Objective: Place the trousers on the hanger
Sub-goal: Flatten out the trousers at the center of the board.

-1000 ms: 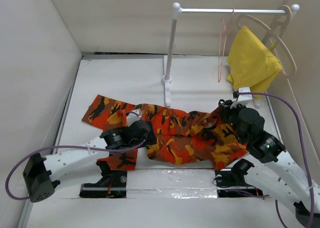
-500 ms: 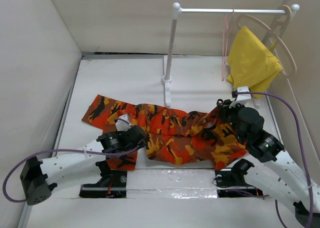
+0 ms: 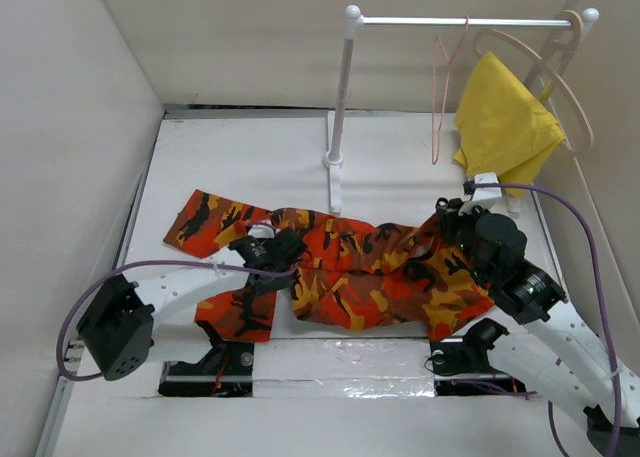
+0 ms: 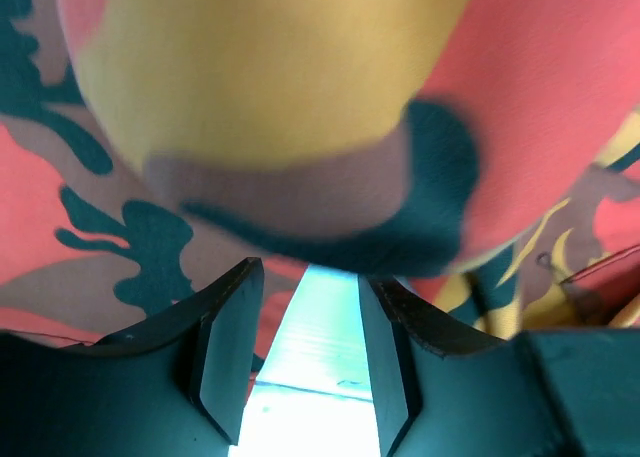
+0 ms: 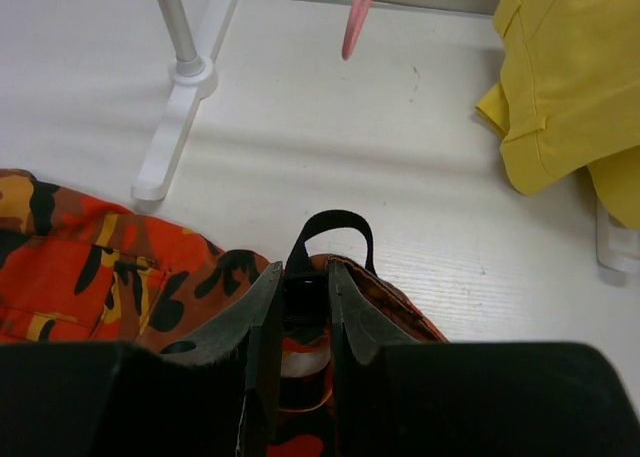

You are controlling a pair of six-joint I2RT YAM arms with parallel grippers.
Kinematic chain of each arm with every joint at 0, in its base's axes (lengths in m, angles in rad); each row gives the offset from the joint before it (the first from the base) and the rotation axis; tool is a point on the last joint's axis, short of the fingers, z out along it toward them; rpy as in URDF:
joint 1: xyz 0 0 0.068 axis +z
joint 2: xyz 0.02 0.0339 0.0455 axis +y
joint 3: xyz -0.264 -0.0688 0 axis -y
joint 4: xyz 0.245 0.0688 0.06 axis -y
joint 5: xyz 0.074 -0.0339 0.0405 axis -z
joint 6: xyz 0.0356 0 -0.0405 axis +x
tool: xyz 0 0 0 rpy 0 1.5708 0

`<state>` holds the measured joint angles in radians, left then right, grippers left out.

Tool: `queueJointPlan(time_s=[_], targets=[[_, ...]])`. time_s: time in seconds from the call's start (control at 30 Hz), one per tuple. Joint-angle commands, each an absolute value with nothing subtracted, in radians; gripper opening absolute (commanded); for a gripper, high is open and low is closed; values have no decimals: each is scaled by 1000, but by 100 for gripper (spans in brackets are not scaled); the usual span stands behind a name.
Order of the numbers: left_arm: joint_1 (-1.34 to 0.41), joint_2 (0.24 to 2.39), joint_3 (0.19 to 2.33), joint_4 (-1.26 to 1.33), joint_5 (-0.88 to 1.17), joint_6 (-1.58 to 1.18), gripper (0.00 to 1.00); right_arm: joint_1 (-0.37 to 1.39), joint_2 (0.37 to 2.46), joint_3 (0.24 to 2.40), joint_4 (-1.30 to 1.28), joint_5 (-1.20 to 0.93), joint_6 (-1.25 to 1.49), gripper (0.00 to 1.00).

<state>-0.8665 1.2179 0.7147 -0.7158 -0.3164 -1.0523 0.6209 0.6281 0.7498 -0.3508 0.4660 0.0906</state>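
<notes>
The camouflage trousers (image 3: 360,277) lie spread across the near half of the table. My left gripper (image 3: 283,249) sits low over their left leg, open. In the left wrist view its fingertips (image 4: 228,322) stand apart with bare table between them and the cloth (image 4: 300,97) right at the tips. My right gripper (image 3: 447,217) is at the trousers' right end. In the right wrist view it (image 5: 303,282) is shut on the waistband, by a black loop (image 5: 335,222). The pink hanger (image 3: 437,97) hangs on the rail, its lower end showing (image 5: 358,12).
A white rack post (image 3: 340,107) with a flat foot (image 3: 333,182) stands mid-table behind the trousers. A plain yellow cloth (image 3: 505,117) hangs from a beige wooden hanger (image 3: 570,87) at the rail's right end. Walls close in on left, back and right.
My left gripper has shifted over the trousers' left leg, a little to the left and down. The left arm's elbow has swung. The pink hanger sways a little. The right arm has held still.
</notes>
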Motion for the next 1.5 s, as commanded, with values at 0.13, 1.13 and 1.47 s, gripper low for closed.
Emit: queueJointPlan(time_s=[0.13, 1.13, 1.47], targets=[[-824, 1392, 801, -811, -276, -918, 42, 606, 558, 736, -268, 474, 84, 0], [-398, 1213, 1296, -687, -794, -600, 0, 606, 548, 727, -304, 624, 133, 0], [-202, 1316, 1742, -459, -838, -416, 0, 597, 489, 644, -290, 894, 258, 0]])
